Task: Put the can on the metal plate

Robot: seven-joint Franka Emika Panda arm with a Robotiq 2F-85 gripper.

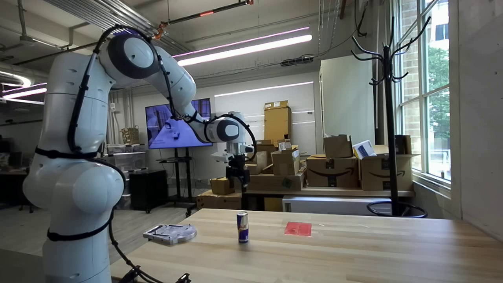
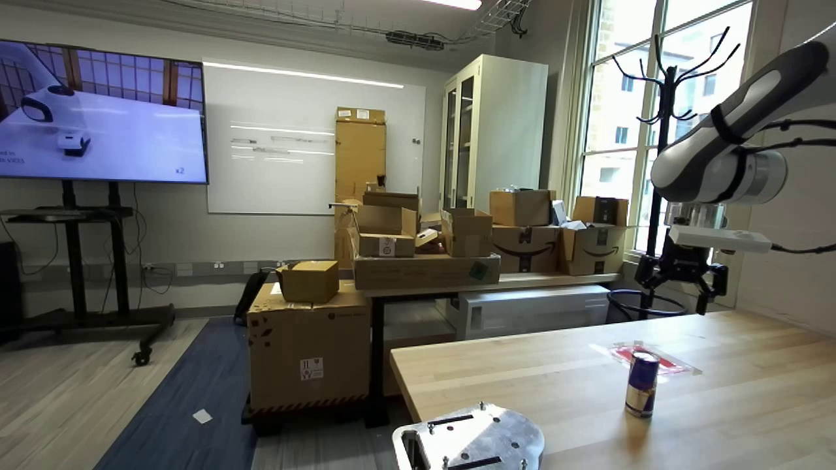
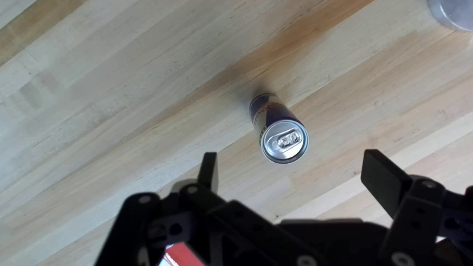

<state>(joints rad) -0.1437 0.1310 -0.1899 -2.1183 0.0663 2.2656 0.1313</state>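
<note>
One claw (image 2: 674,300) hangs over the desk (image 1: 353,251) with its two fingers (image 3: 210,168) spread wide apart and pointing down. One can (image 3: 281,135) stands upright on the desk, below the claw and apart from it. In the wrist view the can shows within the span between the two fingers, a little ahead of the line of their tips. In both exterior views there is a plain gap of air between those tips and the can's lid.

The can stands in from the desk's edges, fairly near the far left corner. Near it, farther from the left edge, one red sheet (image 1: 298,229) lies flat on the wood. On the can's opposite side, one metal plate (image 1: 171,234) sits across the line of the left edge; how much of it rests on the desk I cannot tell. So the can is between plate and sheet, apart from both.

One robot arm (image 1: 137,53) carries the claw. Past the far edge are cardboard boxes (image 1: 332,167), too overlapped to count surely, two of them marked with a curved arrow; also one coat stand (image 1: 390,118) and one tall cabinet (image 2: 509,124). Beyond the far left corner stands one large screen (image 2: 144,130).
</note>
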